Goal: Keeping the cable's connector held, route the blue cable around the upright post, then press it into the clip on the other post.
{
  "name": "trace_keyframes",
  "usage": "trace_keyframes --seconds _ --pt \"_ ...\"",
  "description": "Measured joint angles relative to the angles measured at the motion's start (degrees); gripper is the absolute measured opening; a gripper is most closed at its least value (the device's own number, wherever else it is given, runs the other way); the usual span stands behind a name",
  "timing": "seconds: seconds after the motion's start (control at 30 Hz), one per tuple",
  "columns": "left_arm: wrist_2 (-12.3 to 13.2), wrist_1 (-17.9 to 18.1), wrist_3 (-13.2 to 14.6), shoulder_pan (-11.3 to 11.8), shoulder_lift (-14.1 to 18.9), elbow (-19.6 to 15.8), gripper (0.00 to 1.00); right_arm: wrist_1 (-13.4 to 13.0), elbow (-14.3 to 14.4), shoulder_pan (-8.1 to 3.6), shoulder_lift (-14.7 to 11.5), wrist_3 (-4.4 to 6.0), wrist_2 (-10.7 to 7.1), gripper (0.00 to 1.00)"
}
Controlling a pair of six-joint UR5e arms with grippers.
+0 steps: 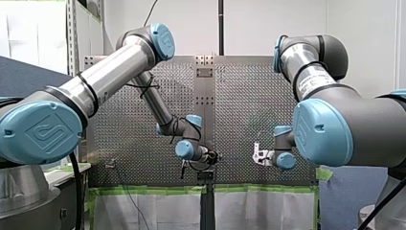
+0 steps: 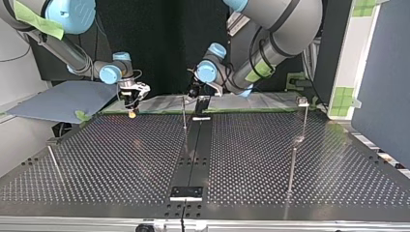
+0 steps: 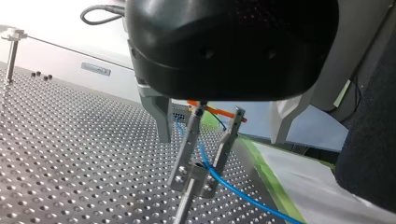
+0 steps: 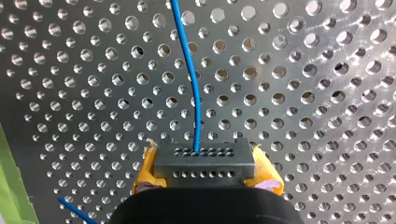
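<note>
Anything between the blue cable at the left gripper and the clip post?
Nothing visible. In the left wrist view the blue cable runs past my left gripper at the upright post, and only bare perforated table lies between there and the clip post. My right gripper holds the connector.

blue cable [image 4: 195,93], cut off at edge

One blue cable [image 4: 196,93], one connector [image 4: 204,163]
</note>
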Motion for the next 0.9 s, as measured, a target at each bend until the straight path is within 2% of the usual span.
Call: trace_keyframes --seconds 0.23,0.47,0.73,0.9 --pt "-3.58 2.26 2.01 -0.81 3.39 -3.31 1.00 0.04 0.00 0.00 -0.02 0.01 -0.06 0.00" --pt "-7.33 5.18 -0.60 -1.92 7.14 -7.06 1.00 0.10 0.00 0.07 0.00 0.05 -0.07 0.00" --pt "-12.05 3.00 -5.15 -2.42 11.85 -11.77 1.00 0.10 -0.02 0.03 0.02 0.61 -0.07 0.00" --pt "-14.69 0.52 -6.26 -2.62 14.51 -14.42 1.00 0.10 -0.01 0.16 0.00 0.95 -0.18 0.00"
